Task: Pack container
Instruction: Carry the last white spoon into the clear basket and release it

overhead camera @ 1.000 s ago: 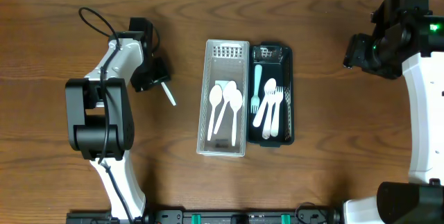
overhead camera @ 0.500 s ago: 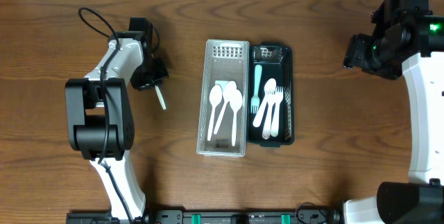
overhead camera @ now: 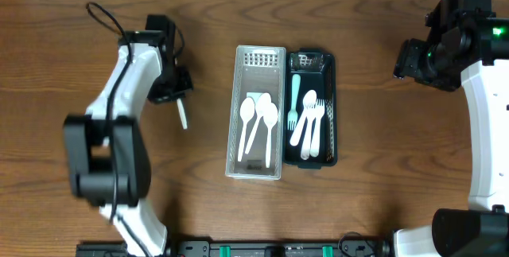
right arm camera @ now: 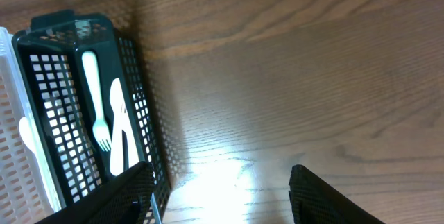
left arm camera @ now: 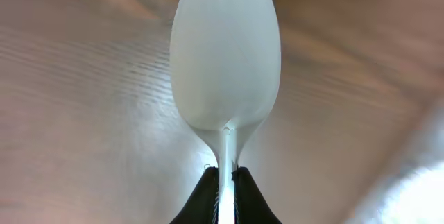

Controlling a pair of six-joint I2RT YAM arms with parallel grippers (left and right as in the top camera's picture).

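Item: one white plastic spoon (left arm camera: 225, 50), pinched in the left gripper (left arm camera: 223, 197), whose dark fingertips (left arm camera: 205, 195) are pressed together on the narrow handle just below the bowl. Location: overhead, the spoon (overhead camera: 183, 115) hangs over bare table (overhead camera: 207, 42), left of the white basket (overhead camera: 238, 114) and well apart from it. Whether it touches the wood cannot be told. Contents on file: the white basket holds three similar spoons, and the black basket (overhead camera: 333, 106) touching its right side holds a pale green fork and other white cutlery. Right gripper (right arm camera: 218, 186): fingers spread wide, holding nothing, parked over the table right of the black basket. Handling, by judgement: very light, thin, fairly stiff yet liable to flex or snap under a hard squeeze. The surface looks smooth and likely slippery. The flat handle is the place to hold, since the rounded bowl would slide out of the pads. Likely destination is the white basket, among the other spoons.
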